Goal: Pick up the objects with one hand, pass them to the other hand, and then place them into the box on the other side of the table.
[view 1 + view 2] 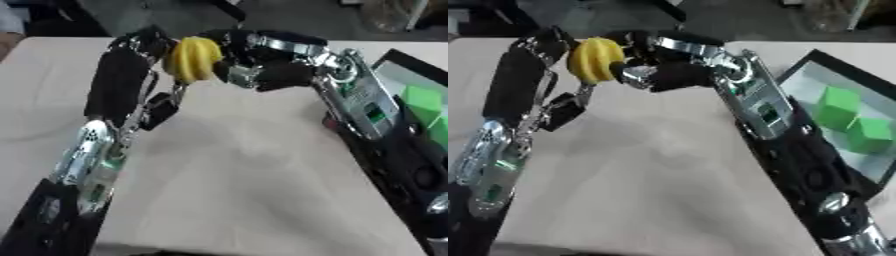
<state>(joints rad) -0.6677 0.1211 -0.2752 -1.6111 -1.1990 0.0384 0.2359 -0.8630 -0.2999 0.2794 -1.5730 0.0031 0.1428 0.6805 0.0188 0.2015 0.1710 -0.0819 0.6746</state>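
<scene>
Both forearms filled the bottom of the left eye view, silver and black, the left one coming up from the lower left corner and the right one from the lower right edge. They met high over the pale table point(245, 190). Between them sat the yellow object point(194, 58), a rounded ribbed lump, held up off the tabletop. The left hand point(140, 47) was pressed against its left side with fingers bent around it, so gripping it as far as I could see. The right hand point(254, 62) was on the other side, dark fingers curled in against the yellow thing too. Which one actually carried the weight, couldn't tell. Off to the right edge was the box point(394, 60) with something green in it, mostly cut off by the right arm.

Right eye view showed the same setup but the box point(815, 57) was way clearer: black rim, pale floor, sitting on the table's right side, well apart from the hands. Two green blocks point(855, 122) sat inside it, touching or just about. The yellow object point(594, 60) was again sandwiched between both hands, near the table's far edge, nowhere near the box.
</scene>
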